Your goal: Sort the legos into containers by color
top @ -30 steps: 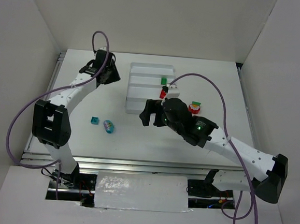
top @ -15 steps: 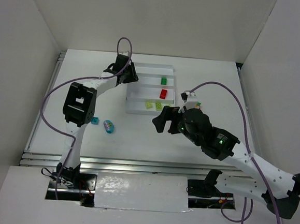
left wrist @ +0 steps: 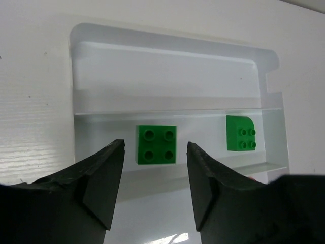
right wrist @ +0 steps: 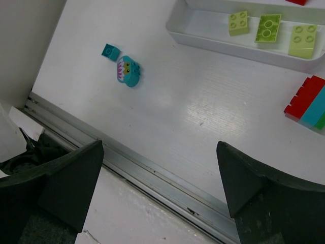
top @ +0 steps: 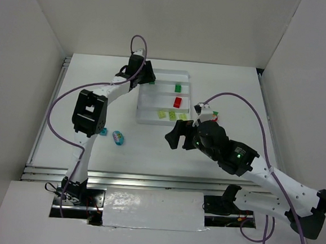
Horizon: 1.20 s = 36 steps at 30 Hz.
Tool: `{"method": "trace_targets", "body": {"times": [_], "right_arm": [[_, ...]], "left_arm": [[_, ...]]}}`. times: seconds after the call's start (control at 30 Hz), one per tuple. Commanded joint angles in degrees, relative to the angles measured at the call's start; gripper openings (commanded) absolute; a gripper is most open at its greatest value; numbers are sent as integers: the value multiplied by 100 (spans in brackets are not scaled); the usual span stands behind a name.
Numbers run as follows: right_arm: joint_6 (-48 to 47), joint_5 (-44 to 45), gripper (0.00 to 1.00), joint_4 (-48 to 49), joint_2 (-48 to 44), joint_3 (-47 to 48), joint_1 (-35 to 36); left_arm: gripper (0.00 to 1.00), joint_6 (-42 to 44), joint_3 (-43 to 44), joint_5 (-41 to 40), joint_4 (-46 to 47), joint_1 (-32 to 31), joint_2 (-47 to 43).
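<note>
Teal brick [top: 102, 131] and teal toothy-faced piece [top: 118, 137] lie loose on surface [top: 149, 152], left of centre. Left gripper [left wrist: 155, 152] over white tray [left wrist: 162, 56]: jaws narrowly apart, clear of dark green brick [left wrist: 156, 144] lying in second compartment from top. Yellow-green bricks [right wrist: 269, 27] in bottom compartment. Right gripper [right wrist: 160, 168]: jaws wide, holding nothing.

The tray [left wrist: 172, 56] is plain white, like the table [right wrist: 167, 112]. Inside the tray, the square brick [left wrist: 156, 144] and the rounded brick [left wrist: 241, 133] are both strong green. The red brick [top: 177, 102] lies in the next compartment. The three bricks [right wrist: 269, 27] along the tray's near edge are pale yellow-green. On the table, the small brick [right wrist: 109, 51] is teal. The creature piece [right wrist: 129, 71] beside it is teal with a pink mouth and yellow eyes. The stack [right wrist: 304, 99] is red, light blue and green. The cables [top: 57, 105] are purple.
</note>
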Motion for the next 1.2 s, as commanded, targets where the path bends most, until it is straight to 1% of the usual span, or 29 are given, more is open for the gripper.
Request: {"method": "trace_targets", "body": {"times": [0.0,0.03,0.13,0.23,0.27,0.33,0.37,0.4,0.43,0.47,0.5,0.53,0.57,0.6,0.67,0.7,0.73,0.77,0.8,0.87,0.9,0.93,0.97,1.03,1.07,1.1,1.13,1.17], "right_arm": [[-119,-21,100,147,83,119,-7],[-136,-39,100,147,127,137,-16],[-137,-56,100,173,162,163,-16],[-137,-83,100,235,180,128,-7],[-145,-83,100,244,189,128,-24],[-137,-83,100,226,303,137,-25],[-137,-91,100,226,346,145,-16],[-119,-109,100,261,434,146,-24],[-119,-179,100,322,478,137,-25],[-102,-223,100,323,514,128,-25],[-93,-267,100,401,610,128,-7],[-84,-302,100,454,654,119,-7],[-75,-407,100,507,715,119,-16],[-92,-460,100,560,899,154,-7],[-93,-513,100,534,1163,250,28],[-58,-505,100,473,1451,364,46],[-49,-496,100,481,1602,409,72],[-57,-505,100,533,1873,479,133],[-57,-522,100,560,2007,523,168],[-49,-505,100,613,2340,646,291],[-75,-505,100,613,2734,855,361],[-84,-479,100,595,2972,979,414],[-162,-470,100,552,3462,1285,511],[-233,-408,100,473,3965,1638,590],[-320,-417,100,403,4455,2023,652],[-373,-425,100,384,4686,2235,652],[-409,-486,100,349,4941,2437,678],[-470,-504,100,236,5431,2909,670]], "left_arm": [[65,148,69,-140,227,-89,41],[71,148,43,-218,227,-98,-12],[77,166,-28,-245,262,-125,-82],[77,183,-89,-262,218,-133,-223],[80,166,-194,-333,209,-142,-328],[82,166,-396,-482,192,-168,-845],[83,166,-579,-840,-43,-203,-1065],[86,53,-642,-1069,-228,-221,-1502],[87,-27,-730,-1402,-726,-213,-1907],[88,-97,-748,-1571,-1010,-212,-1911],[90,-211,-783,-1764,-1291,-212,-2285],[91,-290,-879,-1931,-1598,-212,-2463],[94,-396,-932,-2281,-2237,-204,-2647],[96,-605,-1003,-2424,-2539,-204,-3023],[100,-782,-1423,-2653,-2997,-186,-3447],[100,-966,-1599,-2819,-3338,-177,-3884],[99,-1055,-1940,-2838,-3524,-177,-4106],[100,-1178,-2074,-2812,-3805,-134,-4526],[100,-1388,-2215,-2855,-4225,-116,-4748],[100,-1442,-2733,-2847,-4466,-116,-5231],[99,-1460,-2883,-2882,-4554,-90,-5694],[100,-1460,-3136,-2874,-4798,-72,-5899],[100,-1364,-3252,-2856,-4888,-11,-6310],[100,-1241,-3445,-2961,-5168,68,-6673],[99,-1153,-3490,-3066,-5292,104,-6970],[99,-1092,-3525,-3163,-5389,121,-7113],[99,-1039,-3639,-3416,-5503,174,-7218],[100,-1038,-3701,-3592,-5573,200,-7437]]}}
